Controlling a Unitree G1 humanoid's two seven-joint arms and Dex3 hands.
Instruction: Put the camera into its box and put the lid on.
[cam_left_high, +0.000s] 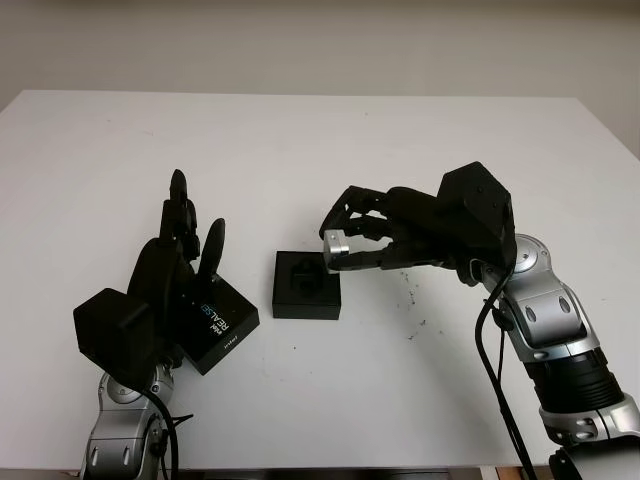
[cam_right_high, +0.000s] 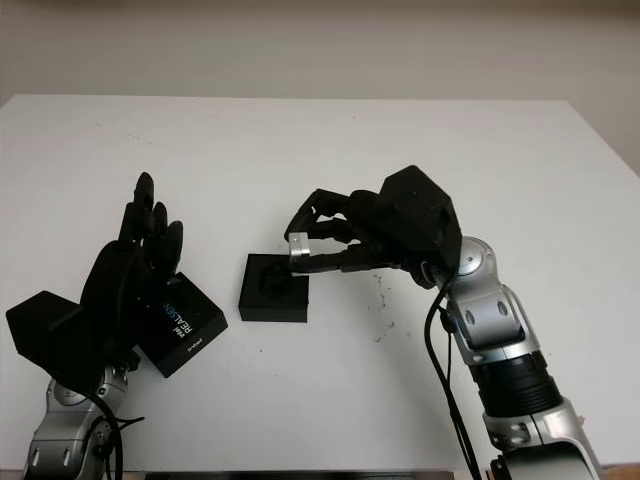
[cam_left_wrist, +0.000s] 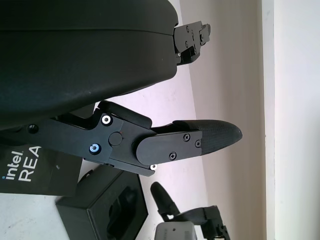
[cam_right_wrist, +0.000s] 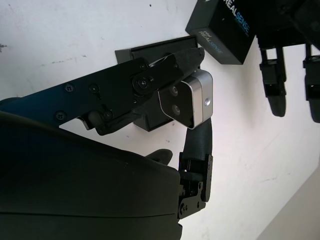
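Lid (cam_left_high: 218, 322) left of box (cam_left_high: 306, 285); camera (cam_left_high: 337, 245) above box's right edge.

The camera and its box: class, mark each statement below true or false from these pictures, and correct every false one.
1. The right hand grips the silver camera. True.
2. The camera already sits in the box's recess. False: it is held above the right edge of the open box.
3. The lid lies on the table left of the box. True.
4. The lid covers the box. False: the box is open and the lid lies apart from it.
5. The left hand holds the camera. False: it is open, beside the lid.
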